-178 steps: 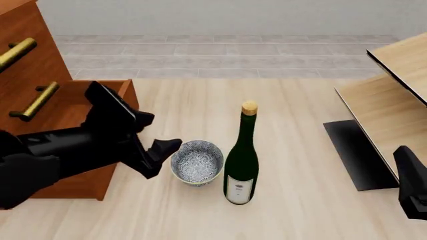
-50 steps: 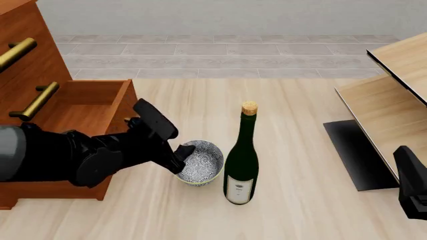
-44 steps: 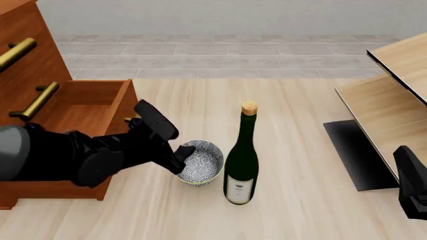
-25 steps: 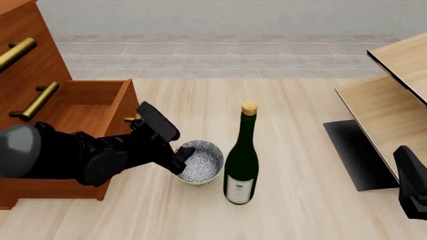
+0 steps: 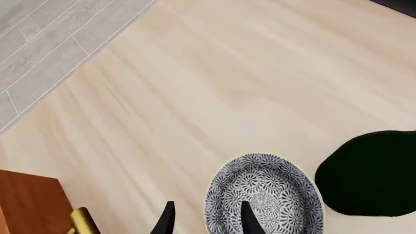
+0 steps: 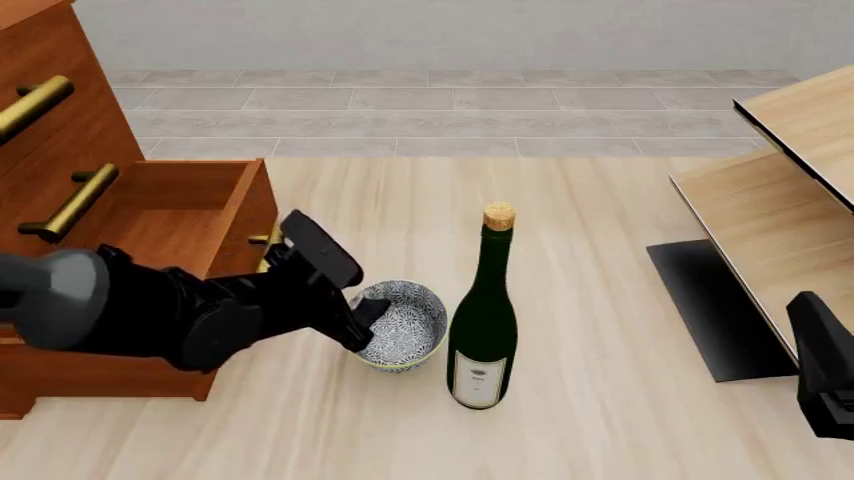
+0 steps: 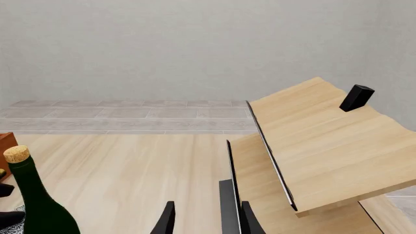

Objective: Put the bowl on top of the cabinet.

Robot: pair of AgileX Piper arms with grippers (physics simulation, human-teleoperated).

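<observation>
The bowl (image 6: 402,325), white with a blue-grey speckle, stands on the table just left of the wine bottle. My left gripper (image 6: 363,318) is at the bowl's left rim and open. In the left wrist view one finger (image 5: 248,222) is inside the bowl (image 5: 270,195) and the other finger (image 5: 165,223) is outside it, with the rim between them and not clamped. The reddish-brown cabinet (image 6: 67,190) fills the left side, its lower drawer pulled out. My right gripper (image 6: 823,382) hangs open at the far right, its fingertips (image 7: 206,222) holding nothing.
A tall green wine bottle (image 6: 482,325) with a cork stands right beside the bowl, also visible as the wine bottle (image 7: 32,204). Pale light-wood furniture (image 6: 787,200) with black edging stands at the right. The brass handles (image 6: 74,200) stick out from the cabinet.
My left gripper has come down from beside the bowl to straddle its left rim and has crept slightly right over the last second. The bowl, the bottle and my right arm have not moved.
</observation>
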